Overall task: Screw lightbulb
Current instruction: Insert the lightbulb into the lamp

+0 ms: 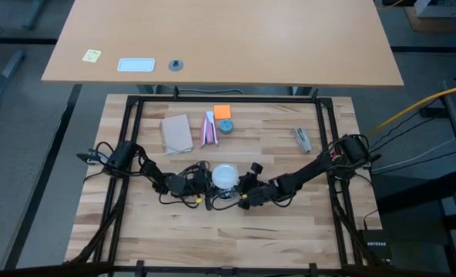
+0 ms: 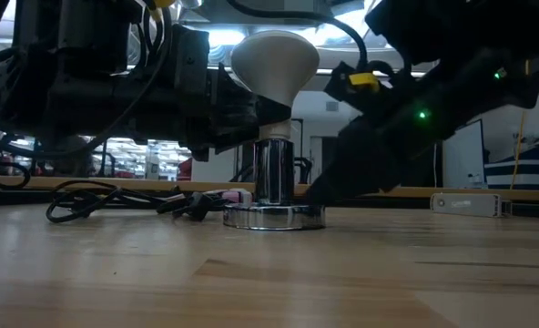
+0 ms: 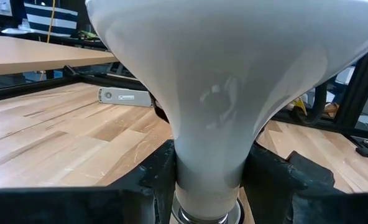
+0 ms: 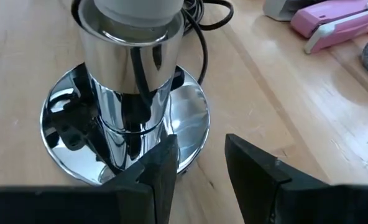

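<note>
frosted lightbulb (image 3: 215, 93), upright in chrome socket (image 4: 125, 118) mid-desk: we judge it light, fragile, slippery; hold at neck. left gripper (image 3: 206, 180) clamps that neck; right gripper (image 4: 199, 165) parted beside socket base.

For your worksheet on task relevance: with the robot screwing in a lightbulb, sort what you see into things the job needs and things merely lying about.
Needed for the job:
lightbulb, seated in the socket
chrome socket with its dark cord
left gripper, shut on the bulb's neck
right gripper, open beside the socket base

Lying about:
pink-and-white stapler
orange pad
tan card
</note>
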Motion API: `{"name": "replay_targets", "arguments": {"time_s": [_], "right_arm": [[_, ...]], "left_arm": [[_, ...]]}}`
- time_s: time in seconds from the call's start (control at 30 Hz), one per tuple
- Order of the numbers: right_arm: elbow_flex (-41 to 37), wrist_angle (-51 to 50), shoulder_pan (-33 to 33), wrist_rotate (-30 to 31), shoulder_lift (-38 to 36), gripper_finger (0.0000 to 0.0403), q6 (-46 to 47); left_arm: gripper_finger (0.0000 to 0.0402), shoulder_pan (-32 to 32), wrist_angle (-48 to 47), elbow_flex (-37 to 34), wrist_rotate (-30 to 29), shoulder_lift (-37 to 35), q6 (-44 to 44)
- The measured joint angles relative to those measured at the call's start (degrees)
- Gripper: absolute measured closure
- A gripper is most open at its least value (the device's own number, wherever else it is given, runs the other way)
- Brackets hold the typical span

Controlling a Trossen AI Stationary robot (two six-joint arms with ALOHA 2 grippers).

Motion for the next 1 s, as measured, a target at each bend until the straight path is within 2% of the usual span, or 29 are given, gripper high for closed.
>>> {"name": "replay_targets", "arguments": {"time_s": [0.5, 0.57, 0.77, 1.0], "right_arm": [[0.0, 5.4, 2.0, -10.9, 0.1, 0.026, 4.3], [0.0, 5.8, 2.0, -10.6, 0.1, 0.026, 4.1], [0.0, 2.9, 1.4, -2.9, -1.4, 0.026, 3.2], [0.0, 1.7, -1.7, -6.3, -1.4, 0.026, 1.8]], "left_arm": [[0.0261, 0.1, -0.2, 0.0, -0.6, 0.0, 1.3], [0.0259, 0.1, -0.2, 0.0, -0.6, 0.0, 1.1], [0.0261, -0.2, -0.5, 0.0, -0.9, 0.0, 1.1], [0.0258, -0.4, -0.9, 0.0, -0.8, 0.0, 0.1]]}}
